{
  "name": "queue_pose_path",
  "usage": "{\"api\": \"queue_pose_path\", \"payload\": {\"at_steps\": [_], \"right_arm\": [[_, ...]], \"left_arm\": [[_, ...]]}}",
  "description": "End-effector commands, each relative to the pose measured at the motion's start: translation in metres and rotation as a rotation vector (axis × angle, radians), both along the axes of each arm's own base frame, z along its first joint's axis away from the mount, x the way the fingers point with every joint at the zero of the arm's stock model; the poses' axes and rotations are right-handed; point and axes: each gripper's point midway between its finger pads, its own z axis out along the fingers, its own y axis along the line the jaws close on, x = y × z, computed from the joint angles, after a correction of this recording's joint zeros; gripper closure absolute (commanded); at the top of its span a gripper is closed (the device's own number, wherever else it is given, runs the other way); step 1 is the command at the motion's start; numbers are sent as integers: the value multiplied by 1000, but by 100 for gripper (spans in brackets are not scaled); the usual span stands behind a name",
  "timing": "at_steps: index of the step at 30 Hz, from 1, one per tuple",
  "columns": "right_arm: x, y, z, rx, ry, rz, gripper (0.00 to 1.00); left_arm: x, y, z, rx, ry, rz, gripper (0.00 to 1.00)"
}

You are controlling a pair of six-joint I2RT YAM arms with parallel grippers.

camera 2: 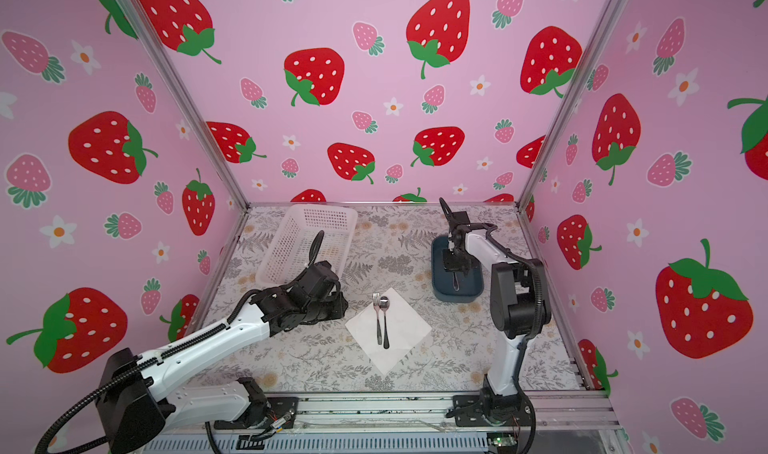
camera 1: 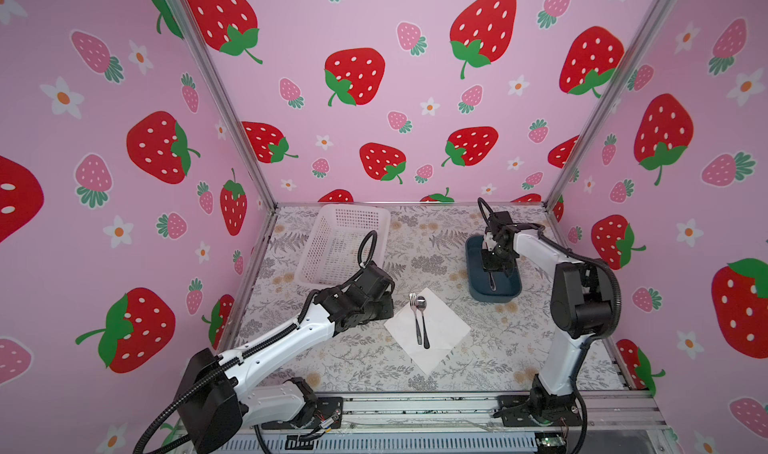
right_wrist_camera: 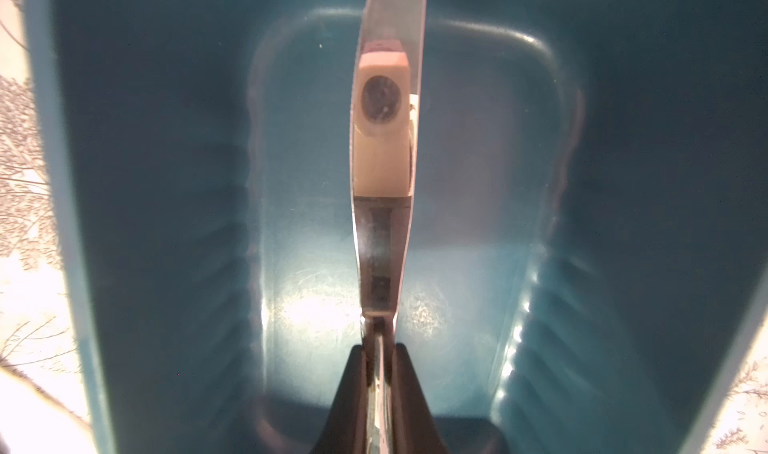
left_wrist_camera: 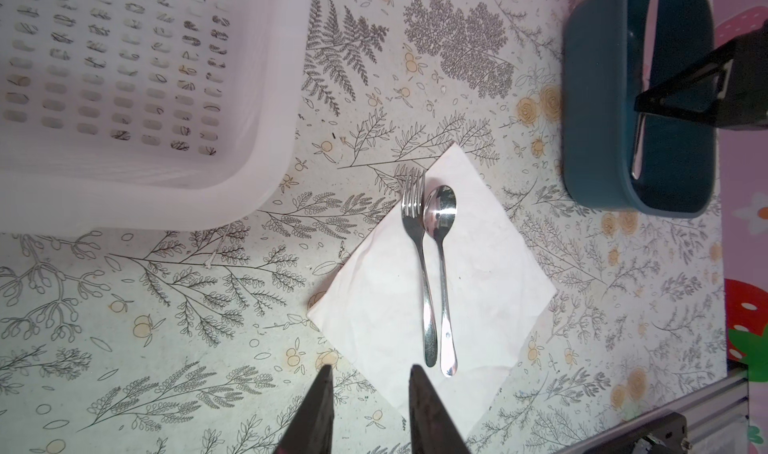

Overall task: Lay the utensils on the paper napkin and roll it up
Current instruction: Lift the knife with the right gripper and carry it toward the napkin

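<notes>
The white basket stands on the worktop beyond the left hand, off to its outer side. That hand hangs with its jaws narrowly parted and nothing between them. Just ahead of its fingertips lies the paper napkin, carrying the fork and spoon side by side. Further right, the right hand is clamped on a knife inside a blue tub, with the tub's walls close around it.

fork and spoon side by side, heads touching, on flat white napkin lying diamond-wise; knife in blue tub.
</notes>
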Motion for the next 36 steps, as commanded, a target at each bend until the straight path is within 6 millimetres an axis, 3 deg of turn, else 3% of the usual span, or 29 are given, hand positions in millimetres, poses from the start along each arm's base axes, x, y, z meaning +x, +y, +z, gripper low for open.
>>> {"api": "queue_pose_path", "payload": {"at_steps": [1,8,15,18,24,31,36], "right_arm": [[-4,2,23,26,-20,6,92],[-8,12,67,94,-77,30,91],[-29,27,85,160,-81,47,91],[-46,43,87,203,-63,73,91],[-90,85,73,257,-20,117,90],[-143,132,35,344,53,107,90],[-162,158,14,393,83,68,88]], "left_arm": [[1,1,4,-15,-12,13,67],[3,-2,5,-26,-15,5,67],[3,-5,4,-32,-9,-3,67],[3,-6,4,-33,-8,-6,67],[2,-5,3,-36,-7,-6,67],[-2,-7,1,-44,5,-26,67],[-5,-9,-3,-52,20,-34,67]]}}
